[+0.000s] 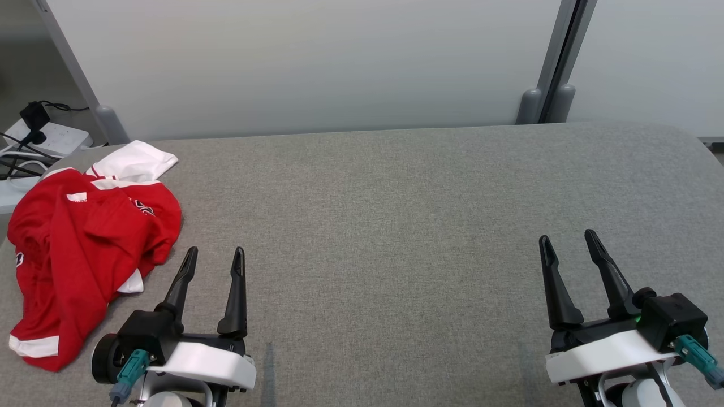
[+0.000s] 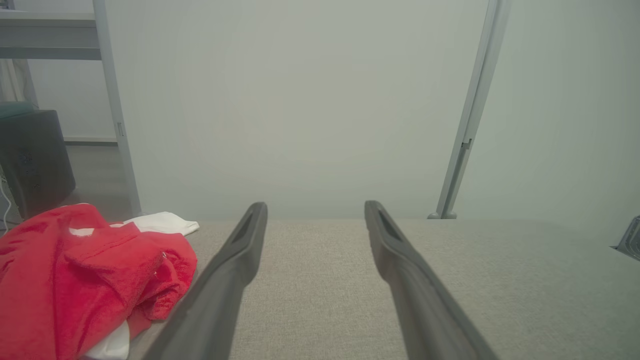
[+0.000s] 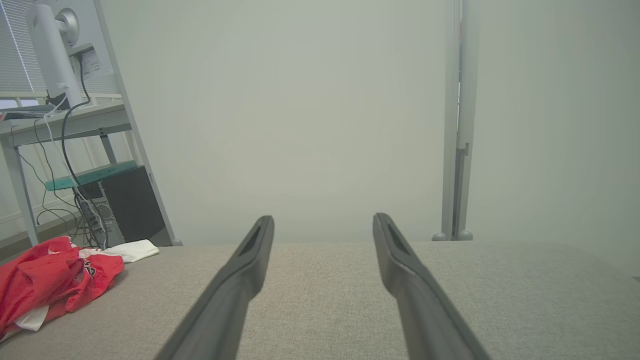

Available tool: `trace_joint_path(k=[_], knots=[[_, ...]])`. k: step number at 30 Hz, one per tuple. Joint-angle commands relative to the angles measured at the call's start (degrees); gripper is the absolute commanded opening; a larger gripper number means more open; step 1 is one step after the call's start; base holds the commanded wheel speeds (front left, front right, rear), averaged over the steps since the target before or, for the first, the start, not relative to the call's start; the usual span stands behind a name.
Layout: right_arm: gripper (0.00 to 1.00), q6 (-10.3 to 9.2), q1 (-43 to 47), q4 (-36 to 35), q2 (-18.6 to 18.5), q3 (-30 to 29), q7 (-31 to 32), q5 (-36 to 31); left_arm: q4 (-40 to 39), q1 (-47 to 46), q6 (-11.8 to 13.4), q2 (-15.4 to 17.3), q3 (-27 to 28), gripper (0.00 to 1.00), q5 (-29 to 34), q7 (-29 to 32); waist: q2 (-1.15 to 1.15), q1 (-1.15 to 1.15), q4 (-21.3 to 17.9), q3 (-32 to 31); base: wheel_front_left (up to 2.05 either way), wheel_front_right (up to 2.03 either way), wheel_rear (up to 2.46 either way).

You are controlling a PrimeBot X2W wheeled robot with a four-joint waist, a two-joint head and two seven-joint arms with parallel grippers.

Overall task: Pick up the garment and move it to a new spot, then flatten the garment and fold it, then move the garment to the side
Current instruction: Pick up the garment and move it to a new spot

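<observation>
Pointing away from the robot over the near part of the grey padded table (image 1: 396, 226), both grippers showed their long dark fingers spread apart. The left gripper (image 1: 216, 251) was released, with nothing between its jaws, and the right gripper (image 1: 567, 236), well apart from it toward the table's other side, was just as wide and just as empty. In each wrist view bare grey cloth showed in the gap between the fingers. Near the left gripper, on its outer side, lay the garment (image 1: 85, 243), a red jersey with white trim, crumpled in a heap along the table's left edge. In the head view a narrow strip of table separated it from the nearest fingertip. A white sleeve (image 1: 138, 160) stuck out of the heap's far end toward the back left corner. Past that corner sat a white power strip (image 1: 54, 138) with a black plug and dark cables. Behind the table's far edge stood a pale partition wall (image 1: 311, 62), broken toward the right by a grey post (image 1: 557, 62). Farther back on the left, the right wrist view showed a desk (image 3: 65, 122) carrying a monitor (image 3: 50, 45), with a dark computer tower (image 3: 132, 205) beneath it.
</observation>
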Motion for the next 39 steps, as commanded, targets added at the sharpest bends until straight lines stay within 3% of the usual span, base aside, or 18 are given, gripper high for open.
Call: trace_joint_path(k=[1, 10, 39], knots=[[1.0, 0.01, -1.9, -1.2, -0.5, 1.1, -0.8, -0.4, -1.1, -3.6, 0.6, 0.6, 1.8, 1.0, 0.7, -0.3, 0.0, 0.0, 0.1, 0.0, 0.0, 0.0, 0.0], [1.0, 0.01, -1.4, -1.1, -0.5, 1.6, -0.8, -0.2, -1.0, -3.7, 1.1, 0.6, 1.9, 1.0, 1.4, -0.3, 0.0, 0.0, 1.6, 0.0, 0.0, 0.0, 0.0], [1.0, 0.01, -1.2, -1.3, -0.5, 2.8, -0.8, -1.0, -2.6, -3.3, 2.0, 0.6, 1.7, 1.0, 1.1, -0.3, 0.0, 0.0, 13.9, 0.7, 0.0, 0.0, 0.0]])
